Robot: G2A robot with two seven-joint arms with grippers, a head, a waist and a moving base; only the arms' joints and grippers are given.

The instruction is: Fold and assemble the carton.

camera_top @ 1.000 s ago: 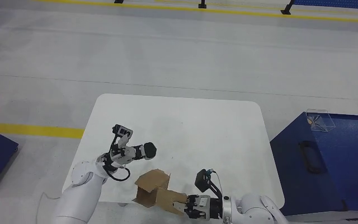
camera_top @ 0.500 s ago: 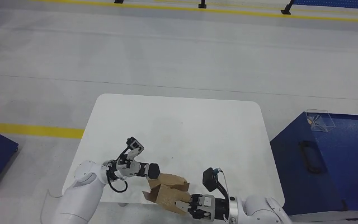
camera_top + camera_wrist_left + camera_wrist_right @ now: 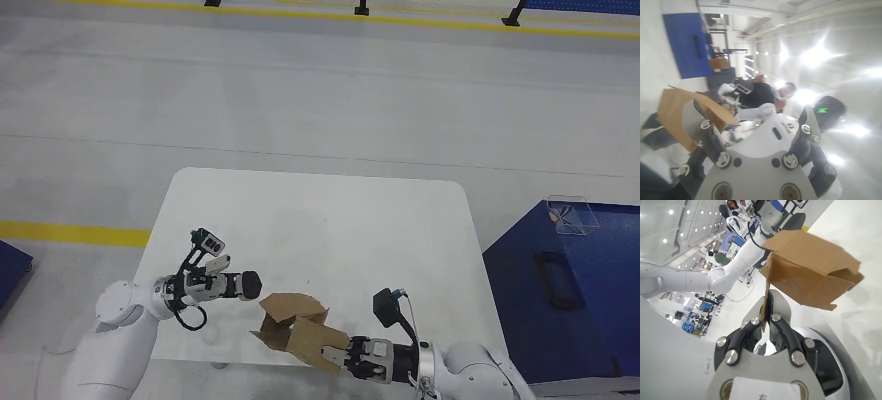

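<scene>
Small lettering beside a round emblem sits on the white housing of the left tool (image 3: 751, 106), too blurred to make out. The right tool (image 3: 767, 300) carries a short line of grey print with a wave symbol on its housing, and a white label (image 3: 762, 389) with a dark handwritten mark, cut off at the frame edge. The carton (image 3: 295, 325) is plain brown cardboard.

The right arm comes in low from the near edge of the white surface (image 3: 320, 220), forearm roughly level. Its tool is pressed together on a thin side flap (image 3: 766, 283) of the carton, gripping the cardboard edge-on between both fingers. The carton sits tilted at the near edge of the surface, partly opened into a box shape, with one end gaping and its flaps loose. Whether its underside touches the surface cannot be told.

The left arm reaches in from the other side, elbow bent, wrist turned towards the carton. Its tool is spread wide with nothing between the fingers; one finger (image 3: 696, 117) lies just beside the carton's wall.
</scene>
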